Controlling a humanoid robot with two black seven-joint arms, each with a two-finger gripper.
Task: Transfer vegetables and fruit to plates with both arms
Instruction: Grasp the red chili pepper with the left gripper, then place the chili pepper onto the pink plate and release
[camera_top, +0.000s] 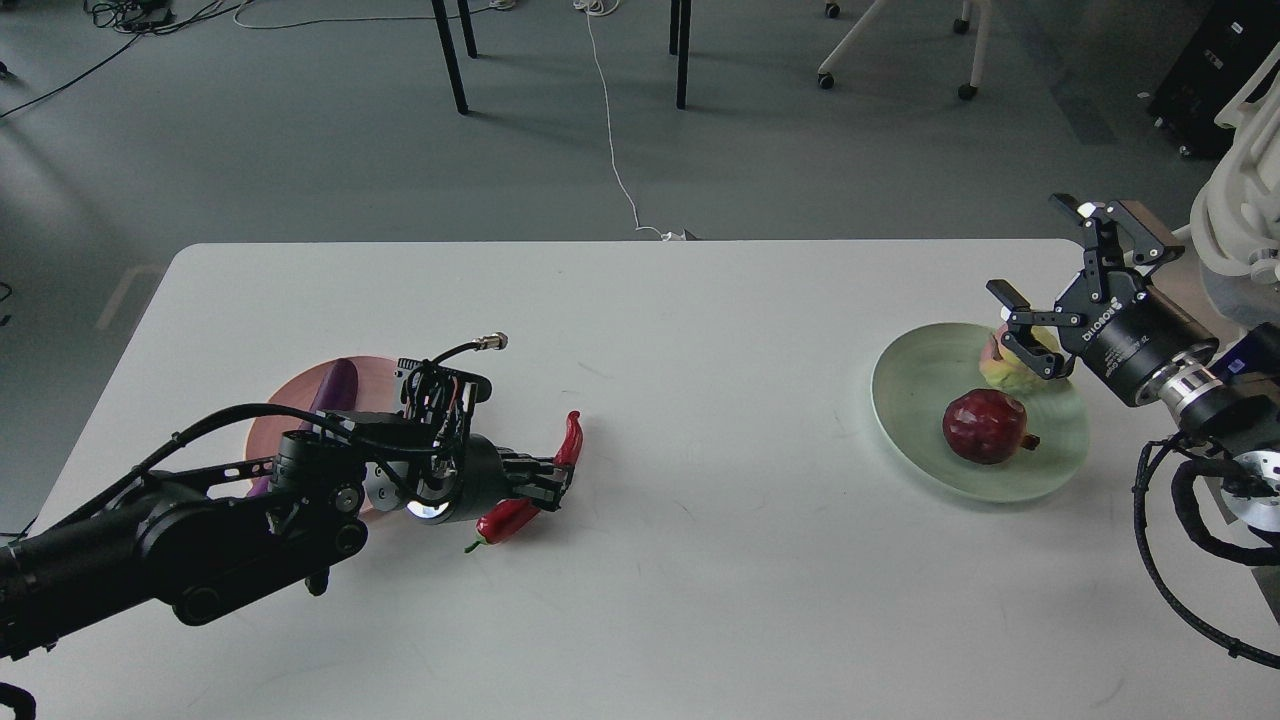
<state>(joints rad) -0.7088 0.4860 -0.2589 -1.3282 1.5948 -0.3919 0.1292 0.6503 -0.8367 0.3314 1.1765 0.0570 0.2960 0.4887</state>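
"ROBOTIQ" printed white on right end effector body.

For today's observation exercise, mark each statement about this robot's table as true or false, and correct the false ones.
1. The pomegranate lies on the green plate. True.
2. The chili pepper already lies on the pink plate. False: it is at the left gripper, over the white table, beside that plate.
3. The eggplant rests on the pink plate. True.
4. The right gripper is closed around the pomegranate. False: it is open, above the yellow-green fruit.
5. Both fruits are on the green plate. True.
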